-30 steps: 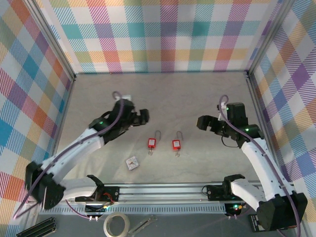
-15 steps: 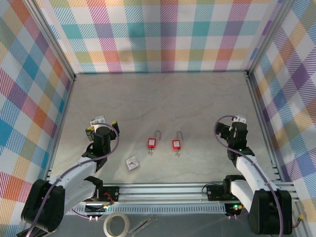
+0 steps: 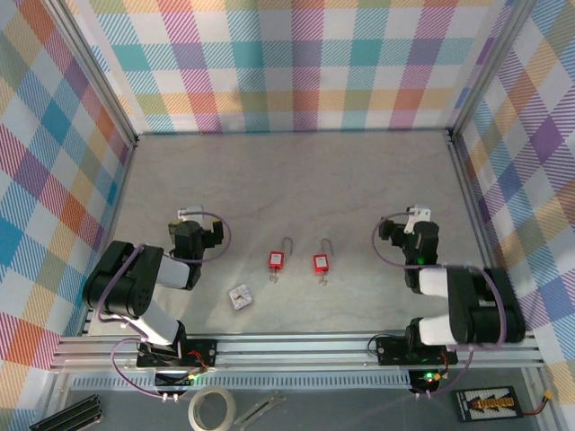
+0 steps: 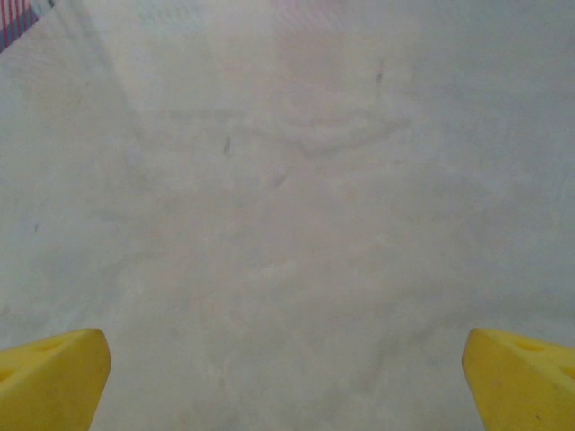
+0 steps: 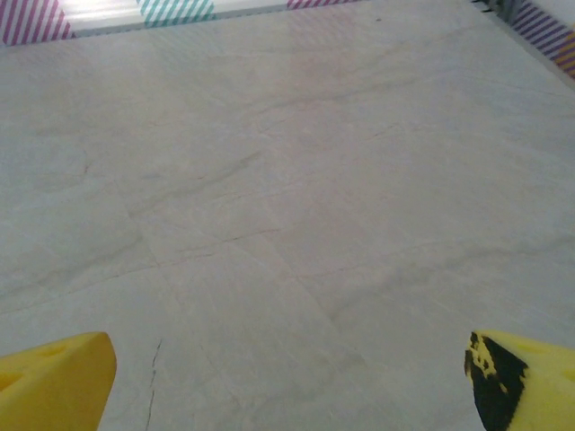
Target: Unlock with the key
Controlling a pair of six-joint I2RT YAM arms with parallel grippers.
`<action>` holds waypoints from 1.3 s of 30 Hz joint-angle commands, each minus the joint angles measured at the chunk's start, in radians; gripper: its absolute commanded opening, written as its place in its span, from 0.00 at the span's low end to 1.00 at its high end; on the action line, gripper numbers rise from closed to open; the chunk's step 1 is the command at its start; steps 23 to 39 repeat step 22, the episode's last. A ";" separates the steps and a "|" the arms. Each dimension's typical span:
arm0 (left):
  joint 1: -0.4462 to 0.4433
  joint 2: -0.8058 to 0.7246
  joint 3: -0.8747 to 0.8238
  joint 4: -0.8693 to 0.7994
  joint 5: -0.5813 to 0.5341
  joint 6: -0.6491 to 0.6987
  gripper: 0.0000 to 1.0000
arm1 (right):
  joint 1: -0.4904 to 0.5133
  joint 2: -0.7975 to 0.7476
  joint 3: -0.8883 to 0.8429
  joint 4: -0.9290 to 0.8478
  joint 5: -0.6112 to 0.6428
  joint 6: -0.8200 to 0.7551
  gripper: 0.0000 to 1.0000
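Lying on the desk (image 3: 296, 180) between the left fingers (image 4: 54, 377) and the right fingers (image 5: 54, 373), one red padlock (image 3: 276, 260) is seen beside a second red padlock (image 3: 320, 263), well apart from both pairs. Each pair is held spread wide.

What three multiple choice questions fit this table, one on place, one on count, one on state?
1. Where does the small square tag lie?
A. Against the far wall.
B. On the near side, left of the locks.
C. In a gripper.
2. How many red padlocks are on the table?
A. One.
B. Two.
C. Four.
3. How is the left gripper?
A. Open and empty.
B. Shut on a lock.
C. Shut on the tag.
Answers:
1 B, it lies nearer the arms' bases than the locks, to their left.
2 B, a second one lies beside the first.
3 A, its yellow fingertips stand far apart over bare table.
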 commanded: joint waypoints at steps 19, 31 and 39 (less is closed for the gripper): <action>0.083 -0.015 0.098 -0.100 0.181 -0.043 1.00 | 0.009 0.100 0.145 -0.013 0.004 -0.008 0.99; 0.083 -0.014 0.098 -0.099 0.181 -0.043 1.00 | 0.010 0.097 0.140 -0.005 0.005 -0.010 0.99; 0.083 -0.014 0.098 -0.099 0.181 -0.043 1.00 | 0.010 0.097 0.140 -0.005 0.005 -0.010 0.99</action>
